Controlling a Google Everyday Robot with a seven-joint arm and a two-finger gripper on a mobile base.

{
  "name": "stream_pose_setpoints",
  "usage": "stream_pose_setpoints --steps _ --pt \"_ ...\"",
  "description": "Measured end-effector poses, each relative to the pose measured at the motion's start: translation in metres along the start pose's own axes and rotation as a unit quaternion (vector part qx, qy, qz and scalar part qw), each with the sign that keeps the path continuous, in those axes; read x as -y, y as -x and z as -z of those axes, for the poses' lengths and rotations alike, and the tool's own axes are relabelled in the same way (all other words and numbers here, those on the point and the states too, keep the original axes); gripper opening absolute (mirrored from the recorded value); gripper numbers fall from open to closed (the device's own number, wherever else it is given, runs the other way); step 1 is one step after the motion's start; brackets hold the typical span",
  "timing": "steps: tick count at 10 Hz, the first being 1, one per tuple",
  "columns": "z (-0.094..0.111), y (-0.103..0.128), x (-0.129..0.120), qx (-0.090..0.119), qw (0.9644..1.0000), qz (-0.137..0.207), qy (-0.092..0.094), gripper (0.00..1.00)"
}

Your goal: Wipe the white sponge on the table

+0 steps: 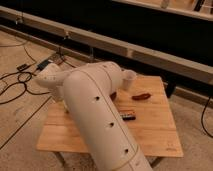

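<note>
The light-wood slatted table (150, 132) stands in the middle of the view. My thick white arm (95, 107) rises from the bottom edge and bends left over the table's far left part. Its wrist end (49, 79) points down toward the table's far left corner. The gripper is hidden below and behind that wrist end. The white sponge is hidden from view.
A white paper cup (129, 79) stands at the table's far edge. A red object (141, 96) lies right of the cup. A dark rectangular bar (127, 116) lies mid-table beside the arm. Black cables and a power strip (42, 64) lie on the floor at left.
</note>
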Motion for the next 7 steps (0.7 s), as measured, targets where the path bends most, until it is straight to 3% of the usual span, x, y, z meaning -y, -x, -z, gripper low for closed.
stream_pose_setpoints --steps 4,7 --pt "-0.006 -0.039 -0.029 -0.032 0.9988 0.031 0.019 0.0" --pt "-0.011 -0.068 -0.015 -0.058 0.9979 0.022 0.018 0.0"
